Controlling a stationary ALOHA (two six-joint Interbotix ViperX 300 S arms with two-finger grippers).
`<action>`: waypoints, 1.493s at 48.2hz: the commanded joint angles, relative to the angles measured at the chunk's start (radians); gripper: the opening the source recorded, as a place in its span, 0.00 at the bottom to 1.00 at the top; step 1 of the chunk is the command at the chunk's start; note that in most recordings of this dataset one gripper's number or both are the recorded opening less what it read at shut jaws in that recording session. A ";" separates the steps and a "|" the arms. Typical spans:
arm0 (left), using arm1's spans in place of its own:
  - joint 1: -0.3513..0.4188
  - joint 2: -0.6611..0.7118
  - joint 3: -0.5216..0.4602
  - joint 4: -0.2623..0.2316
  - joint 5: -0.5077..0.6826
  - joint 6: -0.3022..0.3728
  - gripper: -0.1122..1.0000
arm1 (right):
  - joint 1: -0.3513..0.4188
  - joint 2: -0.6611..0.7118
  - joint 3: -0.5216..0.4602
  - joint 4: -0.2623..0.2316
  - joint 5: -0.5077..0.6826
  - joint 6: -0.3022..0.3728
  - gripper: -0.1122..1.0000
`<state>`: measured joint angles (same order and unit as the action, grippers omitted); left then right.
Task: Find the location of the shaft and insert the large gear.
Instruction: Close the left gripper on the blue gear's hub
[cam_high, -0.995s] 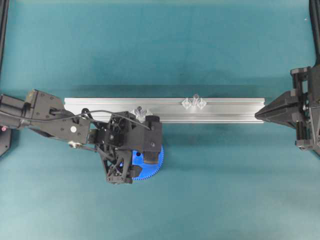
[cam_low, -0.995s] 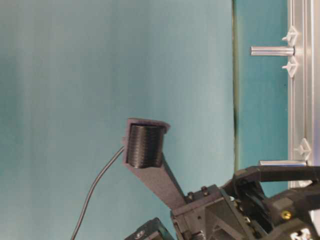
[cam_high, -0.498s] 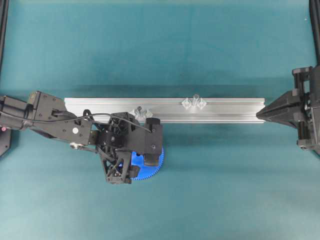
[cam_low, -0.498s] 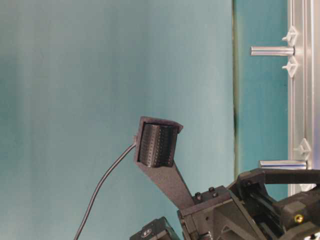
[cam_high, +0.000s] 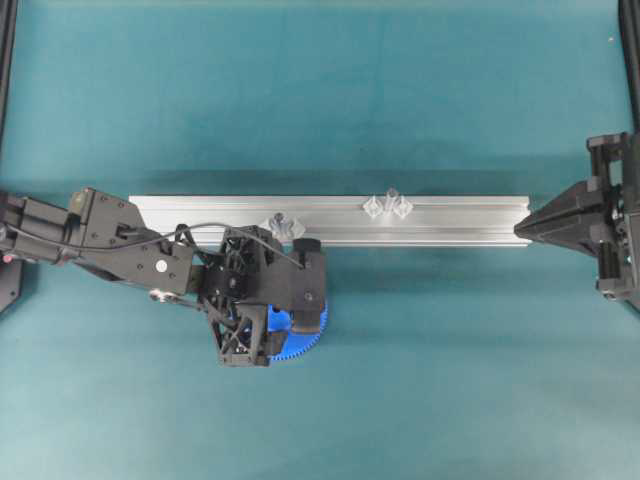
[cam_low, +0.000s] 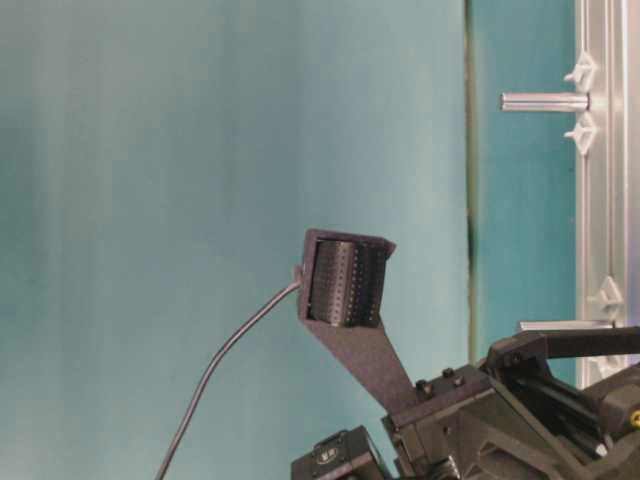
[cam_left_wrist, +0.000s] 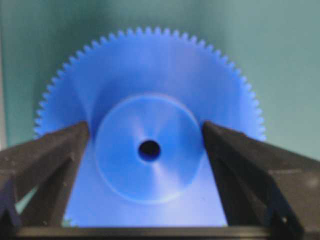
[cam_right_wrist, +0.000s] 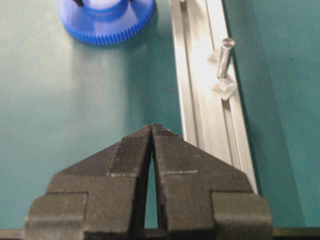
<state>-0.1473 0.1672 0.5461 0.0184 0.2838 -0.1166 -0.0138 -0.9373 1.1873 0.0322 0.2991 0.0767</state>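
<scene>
Left claw (cam_left_wrist: 149, 150) stood wide astride the large gear's (cam_left_wrist: 150, 135) hub at lower-centre frame; right claw (cam_right_wrist: 151, 131) shut, bench (cam_high: 450, 370) open around.

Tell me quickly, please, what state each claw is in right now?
Left claw: open, fingers on either side of the blue gear's hub, not yet gripping it.
Right claw: shut, holding nothing, parked near the end of the rail.

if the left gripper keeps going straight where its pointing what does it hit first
Most likely the bright blue toothed plastic gear. The left gripper points down with its open fingers on either side of the gear's raised round hub, so the fingertips would meet the gear's flat face. How near they already are is unclear.
</scene>
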 joint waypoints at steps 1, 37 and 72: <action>0.000 -0.014 -0.009 0.003 0.028 0.000 0.94 | -0.002 0.002 -0.008 -0.002 -0.005 0.008 0.19; 0.000 -0.018 -0.072 0.003 0.103 0.002 0.94 | -0.002 -0.009 0.005 0.000 -0.008 0.009 0.19; 0.000 0.008 -0.087 0.003 0.097 -0.002 0.94 | -0.002 -0.011 0.005 0.000 -0.009 0.009 0.19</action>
<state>-0.1457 0.1856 0.4679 0.0184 0.3850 -0.1166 -0.0138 -0.9526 1.2011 0.0322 0.2991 0.0767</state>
